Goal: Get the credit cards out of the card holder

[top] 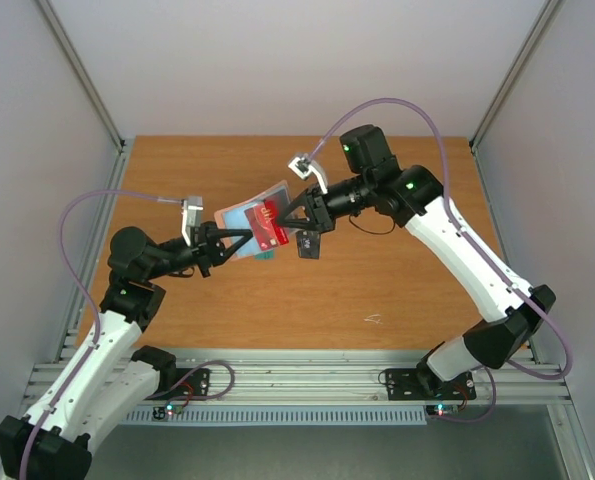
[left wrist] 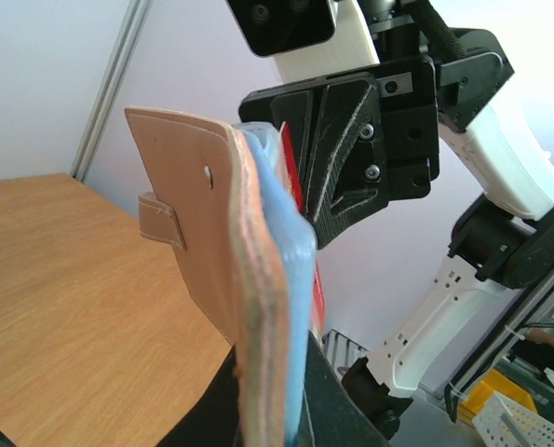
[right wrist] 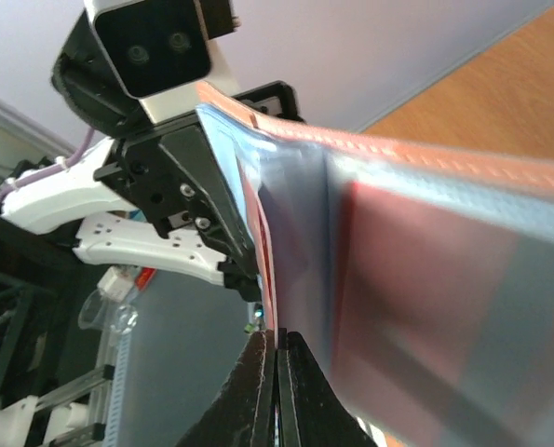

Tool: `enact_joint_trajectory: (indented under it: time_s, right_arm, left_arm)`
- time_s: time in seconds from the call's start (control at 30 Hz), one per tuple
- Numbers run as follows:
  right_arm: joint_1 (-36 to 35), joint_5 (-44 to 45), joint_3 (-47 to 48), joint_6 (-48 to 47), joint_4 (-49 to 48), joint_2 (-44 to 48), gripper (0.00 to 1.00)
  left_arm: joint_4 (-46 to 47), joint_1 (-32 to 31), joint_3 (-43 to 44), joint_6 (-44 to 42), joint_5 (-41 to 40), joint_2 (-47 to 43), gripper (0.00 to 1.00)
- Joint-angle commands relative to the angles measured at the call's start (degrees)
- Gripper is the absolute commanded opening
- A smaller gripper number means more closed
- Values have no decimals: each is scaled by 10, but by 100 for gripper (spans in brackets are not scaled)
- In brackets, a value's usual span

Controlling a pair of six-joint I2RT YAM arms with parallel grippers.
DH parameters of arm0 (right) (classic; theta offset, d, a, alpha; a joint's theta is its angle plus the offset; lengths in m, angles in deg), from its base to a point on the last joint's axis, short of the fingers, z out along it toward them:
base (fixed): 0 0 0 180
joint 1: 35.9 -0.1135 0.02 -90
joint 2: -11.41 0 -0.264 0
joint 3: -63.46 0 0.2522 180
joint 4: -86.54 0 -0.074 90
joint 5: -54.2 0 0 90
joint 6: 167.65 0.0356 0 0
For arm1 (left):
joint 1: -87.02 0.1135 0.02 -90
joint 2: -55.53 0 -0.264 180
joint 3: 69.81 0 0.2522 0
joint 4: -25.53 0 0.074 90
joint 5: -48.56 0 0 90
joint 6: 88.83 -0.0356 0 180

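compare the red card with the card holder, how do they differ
Colour: the red card is bright red; the card holder is dusty pink outside and pale blue inside.
Size: the red card is smaller than the card holder.
Grip: the left gripper is shut on the card holder, while the right gripper appears to pinch the red card's edge.
Shared: both are thin, flat rectangles, held in the air above the table.
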Motion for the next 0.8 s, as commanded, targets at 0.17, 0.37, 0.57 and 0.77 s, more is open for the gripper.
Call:
enact_joint_trajectory:
  time_s: [0.17, 0.37, 0.57, 0.77]
  right_arm:
    - [172, 79, -54, 60, 20, 86, 1]
    - [180, 176, -128, 144, 58, 56, 1]
    - [155, 156, -365, 298, -107, 46, 1]
    - [122, 115, -447, 350, -243, -52, 1]
  left_arm:
    - [-56, 11, -19, -26, -147, -21, 0]
    - [-185, 33, -48, 4, -375, -40, 0]
    - [-231, 58, -75, 21, -387, -66, 0]
    - [-222, 62, -91, 33, -380, -63, 0]
